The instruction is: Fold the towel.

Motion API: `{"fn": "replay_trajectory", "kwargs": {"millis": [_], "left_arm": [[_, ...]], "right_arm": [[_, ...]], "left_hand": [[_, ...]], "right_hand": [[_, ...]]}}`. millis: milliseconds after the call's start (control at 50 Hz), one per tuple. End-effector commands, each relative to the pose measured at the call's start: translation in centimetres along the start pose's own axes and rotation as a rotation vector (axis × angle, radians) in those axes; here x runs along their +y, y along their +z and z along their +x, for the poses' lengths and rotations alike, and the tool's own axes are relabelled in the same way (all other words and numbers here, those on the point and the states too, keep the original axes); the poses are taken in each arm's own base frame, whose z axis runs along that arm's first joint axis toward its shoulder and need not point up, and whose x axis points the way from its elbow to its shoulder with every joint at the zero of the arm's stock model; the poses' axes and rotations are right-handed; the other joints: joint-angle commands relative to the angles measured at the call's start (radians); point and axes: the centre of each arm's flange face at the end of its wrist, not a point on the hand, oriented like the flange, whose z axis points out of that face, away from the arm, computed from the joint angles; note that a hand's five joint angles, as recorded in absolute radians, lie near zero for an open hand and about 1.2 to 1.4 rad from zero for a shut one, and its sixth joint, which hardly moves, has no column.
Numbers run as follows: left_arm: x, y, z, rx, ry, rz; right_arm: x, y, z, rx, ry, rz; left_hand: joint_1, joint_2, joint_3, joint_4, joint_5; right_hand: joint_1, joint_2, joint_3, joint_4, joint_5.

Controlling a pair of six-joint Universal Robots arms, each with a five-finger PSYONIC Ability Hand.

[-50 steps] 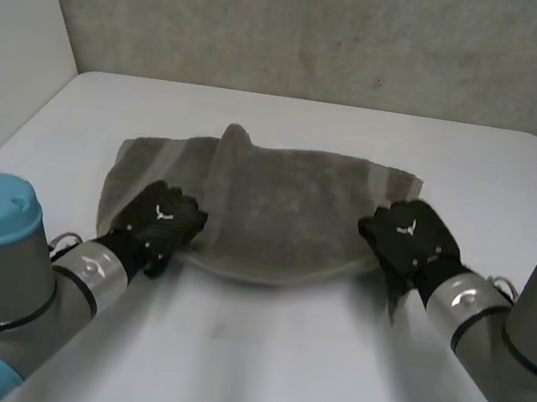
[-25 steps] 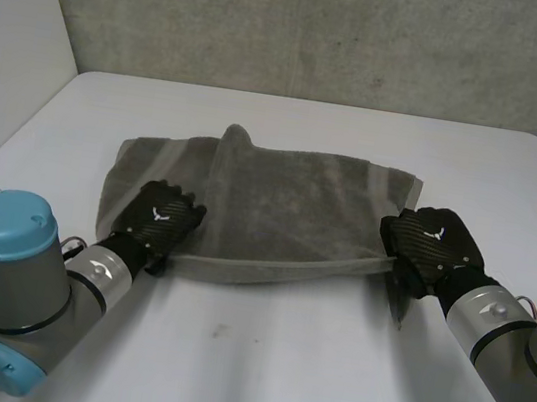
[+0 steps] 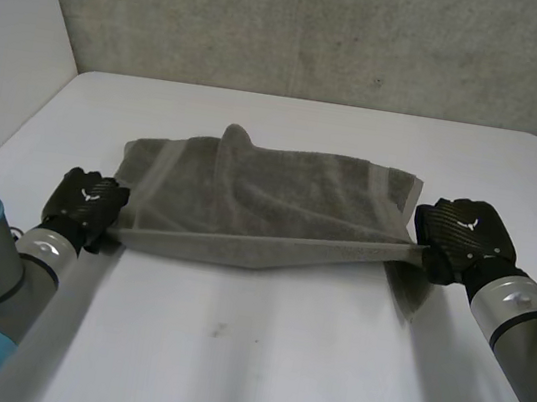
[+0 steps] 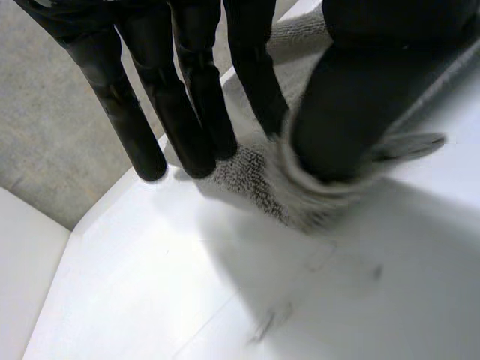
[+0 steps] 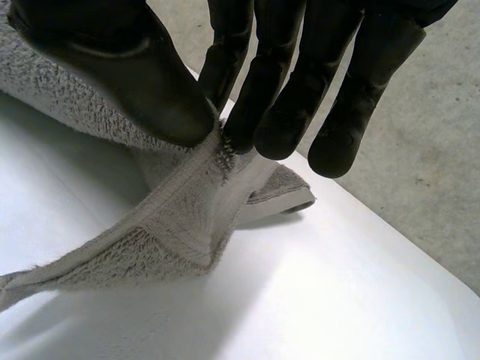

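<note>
A grey towel lies spread across the middle of the white table, with a raised crease near its far edge. My left hand is at the towel's near left corner. In the left wrist view its thumb and fingers pinch a bunched bit of towel just above the table. My right hand is at the near right corner. There its thumb and fingers pinch the towel's hem. The near edge runs stretched between the two hands, a little off the table.
A rough grey wall rises behind the table's far edge. A white wall stands to the left. Bare table lies in front of the towel, and the table's left edge runs close to my left arm.
Both hands have moved outward, away from each other. The left hand slid from on top of the towel to its near left corner. The near edge has gone from slack to stretched.
</note>
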Motion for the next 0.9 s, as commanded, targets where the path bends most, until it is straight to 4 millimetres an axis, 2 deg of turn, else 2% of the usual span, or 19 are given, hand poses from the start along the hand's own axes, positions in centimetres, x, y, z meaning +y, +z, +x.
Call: {"fn": "replay_trajectory", "kwargs": {"millis": [20, 200, 300, 340, 360, 400, 420, 440, 460, 500, 520, 560, 640, 680, 740, 780, 840, 880, 900], "left_arm": [[-1.4, -0.6, 0.0, 0.024, 0.013, 0.056], [-4.5, -2.0, -1.6, -0.024, 0.027, 0.147], [-7.7, -3.5, -3.3, -0.068, 0.040, 0.218], [-10.7, -5.2, -4.8, -0.094, 0.051, 0.283], [-10.7, -5.2, -4.8, -0.094, 0.051, 0.284], [-12.3, -6.1, -5.3, -0.093, 0.060, 0.326], [-14.0, -7.1, -5.9, -0.088, 0.069, 0.370], [-15.4, -8.1, -6.4, -0.078, 0.080, 0.405], [-15.4, -8.1, -6.4, -0.078, 0.080, 0.405], [-18.0, -10.1, -7.3, -0.059, 0.095, 0.458], [-18.0, -10.1, -7.3, -0.059, 0.095, 0.458], [-19.0, -10.8, -7.6, -0.052, 0.100, 0.467], [-20.0, -11.5, -8.3, -0.027, 0.091, 0.421], [-19.8, -11.3, -8.4, -0.016, 0.084, 0.394], [-18.4, -9.3, -8.0, 0.026, 0.065, 0.317], [-17.5, -8.2, -7.6, 0.049, 0.056, 0.278], [-15.4, -5.9, -6.8, 0.094, 0.036, 0.203], [-13.1, -3.2, -5.8, 0.141, 0.015, 0.121], [-13.1, -3.1, -5.8, 0.141, 0.015, 0.121]], "right_arm": [[0.2, -0.1, -0.4, -0.017, 0.001, -0.006], [-0.6, 0.0, 0.0, -0.009, -0.004, 0.006], [-2.7, -0.5, 0.9, -0.001, -0.013, 0.004], [-6.7, -2.1, 2.2, 0.013, -0.021, 0.040], [-6.7, -2.1, 2.2, 0.013, -0.021, 0.040], [-10.3, -3.6, 3.5, 0.025, -0.028, 0.060], [-10.3, -3.6, 3.6, 0.026, -0.028, 0.060], [-12.2, -4.4, 4.4, 0.044, -0.037, 0.080], [-12.2, -4.4, 4.5, 0.044, -0.037, 0.080], [-16.1, -6.0, 6.0, 0.079, -0.078, 0.128], [-16.1, -6.0, 6.0, 0.079, -0.078, 0.129], [-19.5, -7.7, 6.8, 0.101, -0.131, 0.170], [-21.5, -9.0, 7.3, 0.108, -0.176, 0.172], [-21.7, -9.1, 7.3, 0.102, -0.192, 0.150], [-19.9, -7.1, 7.1, 0.048, -0.203, 0.038], [-17.0, -4.5, 6.7, -0.006, -0.197, -0.080], [-15.6, -3.3, 6.3, -0.035, -0.192, -0.127], [-13.1, -1.2, 5.8, -0.081, -0.186, -0.197], [-13.1, -1.1, 5.7, -0.081, -0.185, -0.197]], "left_hand": [[0.331, 0.339, 0.341, 0.339, 0.340], [0.331, 0.339, 0.341, 0.339, 0.340], [0.331, 0.339, 0.341, 0.339, 0.340], [0.331, 0.339, 0.341, 0.339, 0.340], [0.331, 0.339, 0.341, 0.339, 0.340], [0.331, 0.339, 0.341, 0.339, 0.340], [0.331, 0.339, 0.341, 0.339, 0.340], [0.331, 0.339, 0.341, 0.339, 0.340], [0.331, 0.339, 0.341, 0.339, 0.340], [0.331, 0.339, 0.341, 0.339, 0.340], [0.331, 0.339, 0.341, 0.339, 0.340], [0.331, 0.339, 0.341, 0.339, 0.340], [0.331, 0.339, 0.341, 0.339, 0.340], [0.331, 0.339, 0.341, 0.339, 0.340], [0.331, 0.339, 0.341, 0.339, 0.340], [0.331, 0.339, 0.341, 0.339, 0.340], [0.331, 0.339, 0.341, 0.339, 0.340], [0.331, 0.339, 0.341, 0.339, 0.340], [0.331, 0.339, 0.341, 0.339, 0.340]], "right_hand": [[0.050, 0.066, 0.060, 0.054, 0.048], [0.050, 0.066, 0.060, 0.054, 0.048], [0.050, 0.066, 0.060, 0.054, 0.048], [0.050, 0.066, 0.060, 0.054, 0.048], [0.050, 0.066, 0.060, 0.054, 0.048], [0.050, 0.066, 0.060, 0.054, 0.048], [0.050, 0.066, 0.060, 0.054, 0.048], [0.050, 0.066, 0.060, 0.054, 0.048], [0.050, 0.066, 0.060, 0.054, 0.048], [0.050, 0.066, 0.060, 0.054, 0.048], [0.050, 0.066, 0.060, 0.054, 0.048], [0.050, 0.066, 0.060, 0.054, 0.048], [0.050, 0.066, 0.060, 0.054, 0.048], [0.050, 0.066, 0.060, 0.054, 0.048], [0.050, 0.066, 0.060, 0.054, 0.048], [0.050, 0.066, 0.060, 0.054, 0.048], [0.050, 0.066, 0.060, 0.054, 0.048], [0.050, 0.066, 0.060, 0.054, 0.048], [0.050, 0.066, 0.060, 0.054, 0.048]]}}
